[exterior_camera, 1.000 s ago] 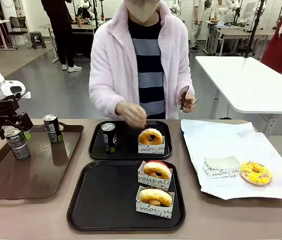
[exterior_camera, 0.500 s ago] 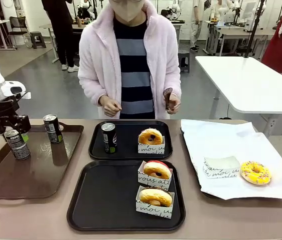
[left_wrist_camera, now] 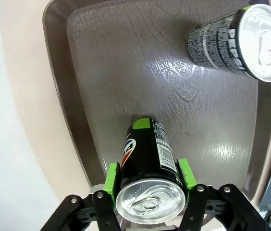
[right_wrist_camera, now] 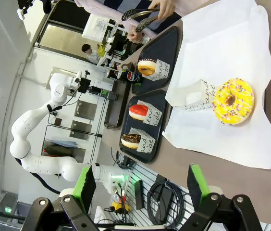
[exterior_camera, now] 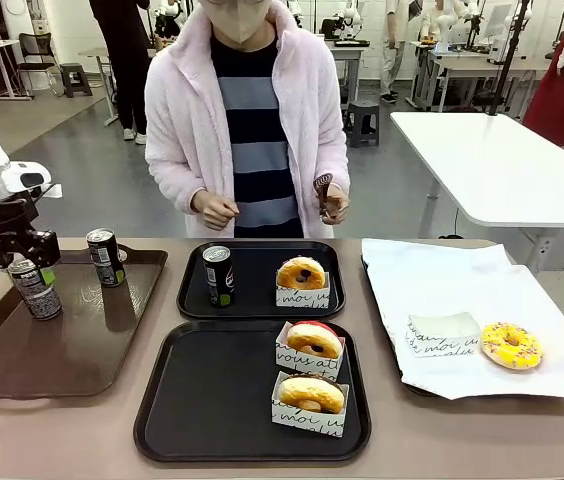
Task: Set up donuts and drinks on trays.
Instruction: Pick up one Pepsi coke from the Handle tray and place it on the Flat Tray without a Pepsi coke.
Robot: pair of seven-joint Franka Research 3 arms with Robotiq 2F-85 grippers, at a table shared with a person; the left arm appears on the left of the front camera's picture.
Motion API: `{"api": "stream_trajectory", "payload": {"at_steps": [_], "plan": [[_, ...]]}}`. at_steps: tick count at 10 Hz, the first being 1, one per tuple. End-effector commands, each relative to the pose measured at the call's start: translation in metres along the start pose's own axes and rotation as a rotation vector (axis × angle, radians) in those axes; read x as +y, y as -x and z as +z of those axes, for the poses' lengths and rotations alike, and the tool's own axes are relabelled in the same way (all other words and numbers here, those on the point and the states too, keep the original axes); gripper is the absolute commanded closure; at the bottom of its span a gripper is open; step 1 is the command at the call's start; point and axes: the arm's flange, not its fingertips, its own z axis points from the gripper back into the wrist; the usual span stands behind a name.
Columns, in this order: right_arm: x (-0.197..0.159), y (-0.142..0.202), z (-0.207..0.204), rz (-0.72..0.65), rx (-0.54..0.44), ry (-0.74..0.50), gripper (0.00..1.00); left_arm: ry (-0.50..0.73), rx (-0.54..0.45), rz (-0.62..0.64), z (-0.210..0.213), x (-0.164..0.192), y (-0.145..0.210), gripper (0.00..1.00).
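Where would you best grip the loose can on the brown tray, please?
High on its side wall, coming down from above: the can stands upright and slim, its sides bare, with the rim of the brown tray close behind it.

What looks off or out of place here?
Nothing spilled or tipped. Only oddity: the yellow sprinkled ring donut lies bare on the white paper-lined tray, beside an empty white paper sleeve.

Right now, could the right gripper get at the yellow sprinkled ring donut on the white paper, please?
Probably yes: the right gripper stands open, and the yellow sprinkled ring donut lies bare on the white paper, nothing over it.
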Motion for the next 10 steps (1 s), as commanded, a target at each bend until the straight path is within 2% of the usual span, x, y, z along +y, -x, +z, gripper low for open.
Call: {"api": "stream_trajectory", "payload": {"at_steps": [1, 4, 6, 8, 9, 10], "plan": [[-0.001, -0.001, 0.0, 0.012, -0.008, -0.016, 0.0, 0.006, -0.022, -0.052, 0.038, -0.006, 0.02, 1.0], [-0.001, -0.001, 0.0, 0.012, -0.008, -0.016, 0.0, -0.113, -0.017, -0.127, 0.1, -0.025, 0.083, 1.0], [-0.001, -0.001, 0.0, 0.012, -0.008, -0.016, 0.0, -0.105, -0.015, -0.16, 0.118, -0.029, 0.109, 1.0], [-0.001, -0.001, 0.0, 0.012, -0.008, -0.016, 0.0, -0.044, 0.004, -0.129, 0.12, -0.016, 0.107, 1.0], [-0.001, -0.001, 0.0, 0.012, -0.008, -0.016, 0.0, -0.094, -0.009, -0.124, 0.125, -0.032, 0.111, 1.0], [-0.001, -0.001, 0.0, 0.012, -0.008, -0.016, 0.0, -0.094, -0.009, -0.124, 0.125, -0.032, 0.111, 1.0]]}}
